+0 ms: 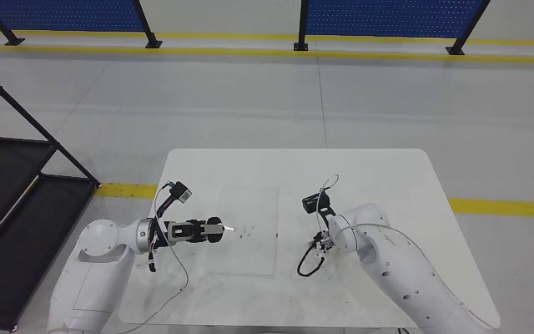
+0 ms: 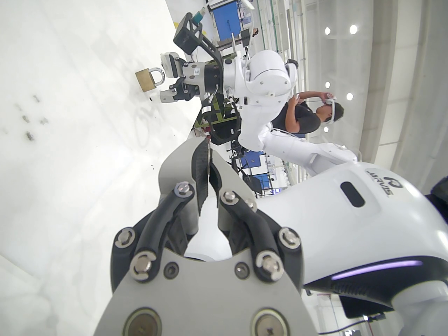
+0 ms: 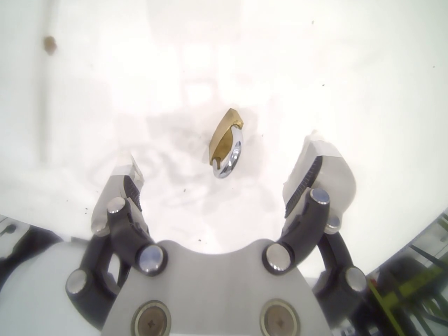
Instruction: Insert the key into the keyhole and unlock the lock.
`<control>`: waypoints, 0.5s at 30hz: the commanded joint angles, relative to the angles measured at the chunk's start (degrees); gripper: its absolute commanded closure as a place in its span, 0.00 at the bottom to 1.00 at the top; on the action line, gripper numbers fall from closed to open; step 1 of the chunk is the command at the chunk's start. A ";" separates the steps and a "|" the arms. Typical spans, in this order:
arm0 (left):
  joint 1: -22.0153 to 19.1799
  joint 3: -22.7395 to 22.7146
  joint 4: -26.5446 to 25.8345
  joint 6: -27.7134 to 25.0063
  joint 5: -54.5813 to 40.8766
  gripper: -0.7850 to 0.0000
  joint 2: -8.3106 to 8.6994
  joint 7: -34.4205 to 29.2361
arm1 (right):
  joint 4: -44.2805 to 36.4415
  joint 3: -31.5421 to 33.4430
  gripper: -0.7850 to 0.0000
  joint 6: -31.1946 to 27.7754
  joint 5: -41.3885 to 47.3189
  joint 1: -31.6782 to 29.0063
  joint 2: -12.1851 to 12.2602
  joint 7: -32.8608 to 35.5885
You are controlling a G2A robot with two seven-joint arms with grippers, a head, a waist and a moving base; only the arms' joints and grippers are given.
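Our right claw gapes wide, the small brass padlock lying untouched just before its fingertips; our left claw pinches a thin metal key.

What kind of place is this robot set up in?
Probably a robotics test hall or factory floor: yellow floor lines, blue perforated barriers, and a high ceiling with round lights.

The key sticks out past the tips of the pinched left tool. Only a thin metal edge shows, so I can't make out its shape. The lock sits edge-on in the right wrist view, so the keyhole side is out of sight. That blurry brown blob on the table? No clue what it is. Same for the tiny dark specks in the left wrist view.
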 commanded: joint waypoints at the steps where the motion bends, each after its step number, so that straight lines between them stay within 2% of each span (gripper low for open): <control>1: 0.00 0.00 0.00 0.00 0.00 1.00 0.00 0.00 | 0.55 -0.12 0.39 0.00 0.82 0.08 0.09 0.00; 3: 0.00 0.00 0.00 0.00 0.00 1.00 0.00 0.00 | 1.09 -0.04 0.49 0.00 1.62 0.31 0.12 0.00; 15: 0.00 0.00 0.00 0.00 0.00 1.00 0.00 0.00 | 4.32 2.24 0.57 0.01 3.46 1.08 -1.04 0.00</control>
